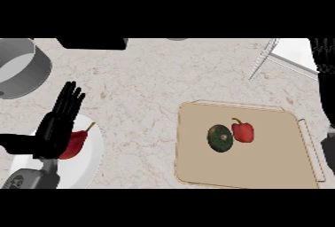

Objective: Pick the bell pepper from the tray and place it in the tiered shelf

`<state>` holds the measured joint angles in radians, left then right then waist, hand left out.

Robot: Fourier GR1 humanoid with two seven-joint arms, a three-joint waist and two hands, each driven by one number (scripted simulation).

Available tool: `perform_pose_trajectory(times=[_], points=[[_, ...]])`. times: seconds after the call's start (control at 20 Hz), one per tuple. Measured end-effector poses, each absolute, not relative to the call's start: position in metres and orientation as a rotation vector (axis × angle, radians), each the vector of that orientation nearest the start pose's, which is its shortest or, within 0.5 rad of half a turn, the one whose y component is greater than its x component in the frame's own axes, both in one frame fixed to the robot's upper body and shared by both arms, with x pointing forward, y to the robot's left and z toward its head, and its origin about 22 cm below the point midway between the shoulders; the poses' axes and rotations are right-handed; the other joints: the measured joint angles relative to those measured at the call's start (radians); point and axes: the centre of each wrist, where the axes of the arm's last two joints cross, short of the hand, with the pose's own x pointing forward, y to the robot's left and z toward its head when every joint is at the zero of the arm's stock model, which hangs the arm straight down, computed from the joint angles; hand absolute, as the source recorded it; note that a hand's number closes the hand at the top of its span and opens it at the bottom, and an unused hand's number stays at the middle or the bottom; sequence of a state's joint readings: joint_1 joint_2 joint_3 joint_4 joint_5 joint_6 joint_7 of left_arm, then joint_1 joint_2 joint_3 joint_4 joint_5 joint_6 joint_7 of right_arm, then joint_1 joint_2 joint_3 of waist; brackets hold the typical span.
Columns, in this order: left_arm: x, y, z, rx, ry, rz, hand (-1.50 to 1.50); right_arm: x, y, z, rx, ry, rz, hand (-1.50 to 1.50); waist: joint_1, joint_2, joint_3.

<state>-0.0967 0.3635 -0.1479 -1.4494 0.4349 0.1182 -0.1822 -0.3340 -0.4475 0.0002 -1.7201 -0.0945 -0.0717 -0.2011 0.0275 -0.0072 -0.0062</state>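
Note:
A red bell pepper point(243, 131) lies near the middle of the beige tray point(262, 164), touching a dark green squash point(220, 138) on its left. The white tiered shelf point(288, 51) shows at the far right corner, with a thin wire edge slanting down from it. My left hand point(56, 128) stands open, fingers up, at the left, well away from the tray. Only a black strip of my right hand point(326, 88) shows along the right edge beside the tray, its fingers pointing straight up. Neither hand touches the pepper.
Under my left hand sits a white plate point(88, 164) holding a red chili point(75, 144). A grey pot point(20, 66) stands at the far left. A black object point(91, 43) lies at the counter's back edge. Speckled counter separates plate and tray.

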Motion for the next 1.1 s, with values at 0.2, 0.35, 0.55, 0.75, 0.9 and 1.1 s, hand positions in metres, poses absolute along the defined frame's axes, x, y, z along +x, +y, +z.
perform_pose_trajectory(times=[0.2, 0.35, 0.55, 0.75, 0.9, 1.1], points=[[0.265, 0.271, 0.015, 0.025, -1.672, -0.036, 0.00, 0.293, -0.293, 0.136, -0.200, -2.111, 0.255, -1.50, -0.021, 0.005, 0.004], [0.269, 0.268, 0.017, 0.075, -1.658, -0.110, 0.00, 0.293, -0.299, 0.110, -0.108, -1.996, 0.032, 1.50, -0.038, 0.010, 0.020], [0.269, 0.265, 0.016, 0.094, -1.641, -0.152, 0.00, 0.280, -0.336, 0.076, -0.405, -1.825, -0.062, 1.50, -0.068, 0.028, 0.014], [0.271, 0.251, 0.012, 0.097, -1.612, -0.206, 0.00, 0.266, -0.346, 0.023, -0.677, -1.730, -0.263, -1.50, -0.052, 0.023, 0.012], [0.275, 0.242, 0.011, 0.113, -1.596, -0.230, 0.00, 0.252, -0.347, -0.009, -0.727, -1.765, -0.388, -1.50, -0.045, 0.017, 0.011], [0.276, 0.230, 0.012, 0.114, -1.587, -0.245, 0.00, 0.238, -0.356, -0.028, -0.638, -1.833, -0.403, -1.50, -0.036, 0.011, 0.009]])
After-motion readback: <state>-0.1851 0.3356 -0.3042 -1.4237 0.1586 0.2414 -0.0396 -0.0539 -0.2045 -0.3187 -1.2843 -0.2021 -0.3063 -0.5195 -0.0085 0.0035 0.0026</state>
